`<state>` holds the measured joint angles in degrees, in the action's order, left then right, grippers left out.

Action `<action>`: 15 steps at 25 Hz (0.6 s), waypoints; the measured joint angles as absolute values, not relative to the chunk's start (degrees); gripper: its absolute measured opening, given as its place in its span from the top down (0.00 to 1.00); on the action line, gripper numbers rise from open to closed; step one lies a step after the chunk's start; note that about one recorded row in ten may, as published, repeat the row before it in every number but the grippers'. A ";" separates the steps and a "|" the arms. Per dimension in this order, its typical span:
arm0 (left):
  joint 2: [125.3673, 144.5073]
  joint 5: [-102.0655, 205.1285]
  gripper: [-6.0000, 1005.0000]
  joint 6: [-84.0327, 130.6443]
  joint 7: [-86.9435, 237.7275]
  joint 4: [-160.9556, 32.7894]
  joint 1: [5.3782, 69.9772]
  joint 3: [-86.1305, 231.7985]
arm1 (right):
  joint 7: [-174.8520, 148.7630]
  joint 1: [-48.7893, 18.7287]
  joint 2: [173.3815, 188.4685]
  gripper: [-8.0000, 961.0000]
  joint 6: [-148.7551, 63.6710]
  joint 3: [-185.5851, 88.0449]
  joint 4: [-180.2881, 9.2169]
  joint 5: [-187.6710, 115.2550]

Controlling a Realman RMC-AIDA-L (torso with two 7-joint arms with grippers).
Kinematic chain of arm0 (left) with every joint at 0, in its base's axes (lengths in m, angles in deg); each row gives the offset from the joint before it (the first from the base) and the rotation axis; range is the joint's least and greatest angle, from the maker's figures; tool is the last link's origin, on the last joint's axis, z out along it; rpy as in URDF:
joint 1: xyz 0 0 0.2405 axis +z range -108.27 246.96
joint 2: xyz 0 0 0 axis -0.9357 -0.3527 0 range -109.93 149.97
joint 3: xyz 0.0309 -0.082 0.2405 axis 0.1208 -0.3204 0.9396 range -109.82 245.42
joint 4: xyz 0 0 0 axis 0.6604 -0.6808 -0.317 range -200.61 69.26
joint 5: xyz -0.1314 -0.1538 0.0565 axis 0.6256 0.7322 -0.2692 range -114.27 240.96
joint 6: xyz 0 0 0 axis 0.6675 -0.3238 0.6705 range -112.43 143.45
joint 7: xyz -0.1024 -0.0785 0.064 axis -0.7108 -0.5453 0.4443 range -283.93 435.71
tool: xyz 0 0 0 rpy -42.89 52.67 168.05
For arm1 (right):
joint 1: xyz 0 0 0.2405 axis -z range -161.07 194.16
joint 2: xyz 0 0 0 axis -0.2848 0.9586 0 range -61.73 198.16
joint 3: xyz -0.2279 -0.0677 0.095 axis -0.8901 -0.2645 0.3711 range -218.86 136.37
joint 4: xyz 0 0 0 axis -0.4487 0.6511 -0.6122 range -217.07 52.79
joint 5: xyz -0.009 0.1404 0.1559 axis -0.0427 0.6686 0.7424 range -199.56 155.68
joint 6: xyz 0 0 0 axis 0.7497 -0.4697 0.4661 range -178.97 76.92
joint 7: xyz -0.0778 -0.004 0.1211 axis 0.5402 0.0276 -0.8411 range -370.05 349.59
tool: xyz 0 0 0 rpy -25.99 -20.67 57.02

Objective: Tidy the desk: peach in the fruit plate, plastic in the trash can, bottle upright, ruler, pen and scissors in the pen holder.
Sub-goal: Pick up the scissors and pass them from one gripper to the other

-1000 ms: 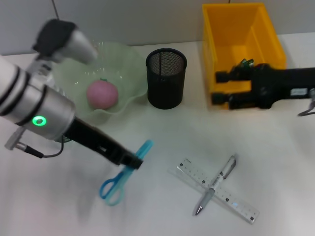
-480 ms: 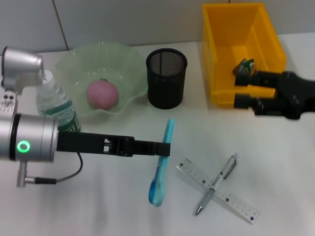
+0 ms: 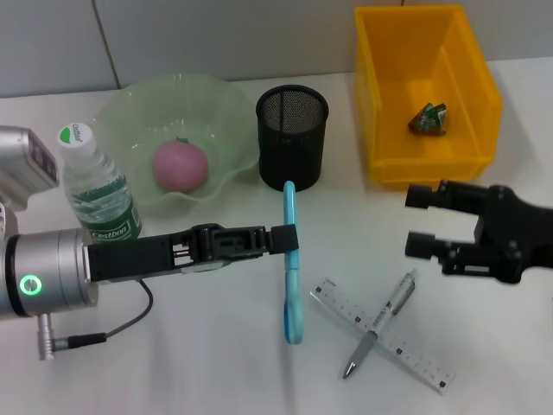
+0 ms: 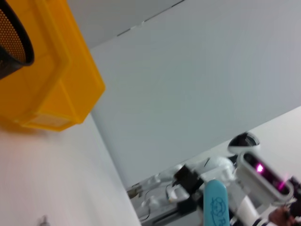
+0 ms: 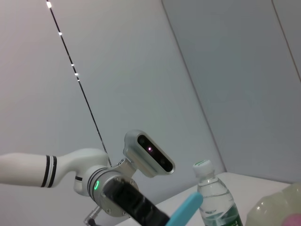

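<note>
Head view: left end effector [image 3: 289, 239] clamps scissors [image 3: 292, 277] (hanging blade-up).

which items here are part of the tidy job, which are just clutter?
Job:
- scissors, held by left gripper
- pen and ruler, on the desk
- pen holder
- peach in fruit plate
- bottle, upright
- plastic in yellow trash can
- right gripper, open, empty

Lying about: nothing visible.
</note>
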<state>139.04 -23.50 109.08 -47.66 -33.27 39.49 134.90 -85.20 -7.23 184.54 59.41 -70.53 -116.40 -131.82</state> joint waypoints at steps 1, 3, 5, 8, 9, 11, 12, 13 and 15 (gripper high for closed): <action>139.11 -22.86 0.76 109.15 -47.37 -33.90 39.53 135.06 | -83.83 -6.75 184.98 0.20 59.29 -70.52 -116.19 -131.83; 139.15 -21.93 0.76 109.26 -47.00 -34.83 39.58 135.32 | -81.28 -6.02 185.73 0.20 59.17 -70.54 -115.42 -131.84; 139.14 -20.45 0.75 109.35 -46.30 -35.77 39.68 135.70 | -79.05 -5.60 186.14 0.20 59.15 -70.58 -114.39 -132.00; 139.13 -18.40 0.75 109.34 -45.15 -36.97 39.89 136.17 | -75.38 -4.90 186.41 0.20 59.16 -70.57 -112.14 -132.33; 139.13 -15.04 0.75 109.21 -43.21 -38.95 40.07 137.18 | -73.99 -4.60 186.44 0.20 59.17 -70.50 -111.29 -132.36; 139.12 -13.14 0.75 109.15 -42.10 -39.92 40.10 137.67 | -71.06 -3.93 186.52 0.20 59.17 -70.28 -109.63 -132.36; 139.12 -13.14 0.75 109.15 -42.10 -39.92 40.10 137.67 | -69.65 -3.63 186.64 0.20 59.15 -70.20 -108.79 -132.35; 139.12 -13.14 0.75 109.15 -42.10 -39.92 40.10 137.67 | -68.08 -3.35 186.80 0.20 59.14 -70.14 -108.14 -132.33; 139.14 -7.05 0.75 108.70 -39.11 -42.09 40.55 140.28 | -65.26 -2.94 187.08 0.20 59.08 -70.08 -106.94 -132.32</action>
